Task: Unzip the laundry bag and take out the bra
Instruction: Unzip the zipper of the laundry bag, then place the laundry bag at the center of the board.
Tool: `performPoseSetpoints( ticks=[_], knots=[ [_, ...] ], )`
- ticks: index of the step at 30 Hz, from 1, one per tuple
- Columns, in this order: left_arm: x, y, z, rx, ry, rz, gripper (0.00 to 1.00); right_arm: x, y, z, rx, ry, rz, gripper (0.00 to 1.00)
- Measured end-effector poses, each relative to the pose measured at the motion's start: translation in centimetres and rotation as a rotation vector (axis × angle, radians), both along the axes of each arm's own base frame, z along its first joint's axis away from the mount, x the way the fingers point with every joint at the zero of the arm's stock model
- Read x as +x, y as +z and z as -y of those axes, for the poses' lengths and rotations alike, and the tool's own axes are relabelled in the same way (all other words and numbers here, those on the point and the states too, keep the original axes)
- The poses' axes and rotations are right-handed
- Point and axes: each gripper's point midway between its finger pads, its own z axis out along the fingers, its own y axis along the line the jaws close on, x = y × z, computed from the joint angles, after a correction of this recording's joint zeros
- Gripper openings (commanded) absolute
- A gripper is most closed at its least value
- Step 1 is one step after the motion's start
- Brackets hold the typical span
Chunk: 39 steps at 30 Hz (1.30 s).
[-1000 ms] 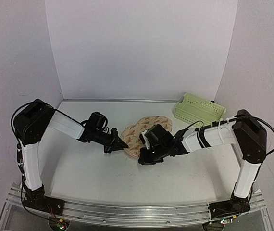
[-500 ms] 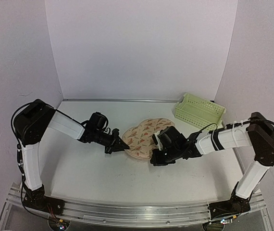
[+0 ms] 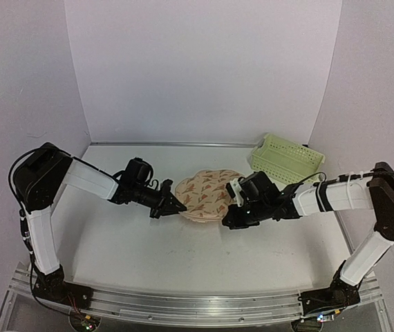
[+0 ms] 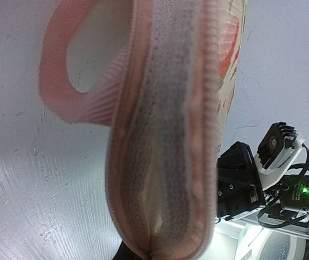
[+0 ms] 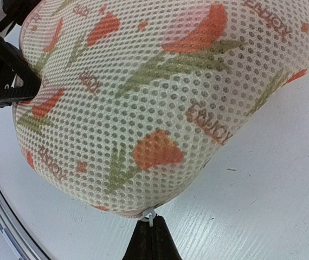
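Observation:
The laundry bag (image 3: 204, 194) is a beige mesh pouch with orange-red prints, lying mid-table between both arms. My left gripper (image 3: 175, 207) is shut on the bag's pink zip rim (image 4: 160, 179) at its left end; a pink fabric loop (image 4: 62, 70) hangs beside it. My right gripper (image 3: 229, 220) is shut on the small white zip pull ring (image 5: 149, 214) at the bag's near right edge (image 5: 143, 108). The bra is hidden.
A pale-green plastic basket (image 3: 285, 160) stands at the back right, behind my right arm. White walls enclose the table at the back and sides.
My right gripper has moved right and a little away from me with the zip pull, and the bag lies in about the same spot. My left gripper has kept its hold at the left end.

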Motion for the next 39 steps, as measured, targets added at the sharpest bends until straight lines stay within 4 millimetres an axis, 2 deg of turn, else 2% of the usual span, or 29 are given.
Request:
performPoseSetpoints(
  ticks=[1, 5, 9, 11, 15, 21, 28, 32, 35, 39],
  knots=[
    [-0.1, -0.1, -0.1, 0.002, -0.001, -0.002, 0.0, 0.0, 0.1, 0.0, 0.003, 0.006, 0.001, 0.01],
    [-0.6, -0.5, -0.4, 0.008, -0.005, -0.013, 0.0, -0.5, 0.4, -0.4, 0.019, 0.043, -0.007, 0.18],
    [-1.0, -1.2, -1.0, 0.027, 0.001, -0.026, 0.0, -0.8, -0.2, 0.5, 0.0, 0.051, -0.026, 0.29],
    [-1.2, -1.5, -1.4, 0.041, 0.01, -0.032, 0.0, -0.9, -0.4, 1.0, -0.012, 0.051, -0.033, 0.38],
    [-1.3, -1.6, -1.9, 0.059, 0.034, -0.026, 0.0, -1.1, 0.2, 1.4, -0.021, 0.06, -0.023, 0.48],
    [-1.4, -1.2, -2.6, 0.077, 0.085, -0.02, 0.0, -0.2, 1.3, 2.2, -0.07, 0.025, 0.012, 0.55],
    [-2.1, -0.5, -3.8, 0.107, 0.174, -0.029, 0.01, 2.7, 4.9, 1.9, -0.065, -0.07, 0.073, 0.63],
    [-3.0, -0.2, -4.7, 0.125, 0.232, -0.043, 0.07, 3.9, 6.7, 1.0, -0.025, -0.116, 0.078, 0.64],
    [-3.6, -0.3, -5.1, 0.143, 0.274, -0.051, 0.12, 4.9, 6.8, -0.1, -0.003, -0.141, 0.058, 0.64],
    [-4.0, 0.1, -5.0, 0.157, 0.33, -0.037, 0.22, 5.3, 5.5, -0.8, 0.001, -0.164, 0.011, 0.68]
  ],
)
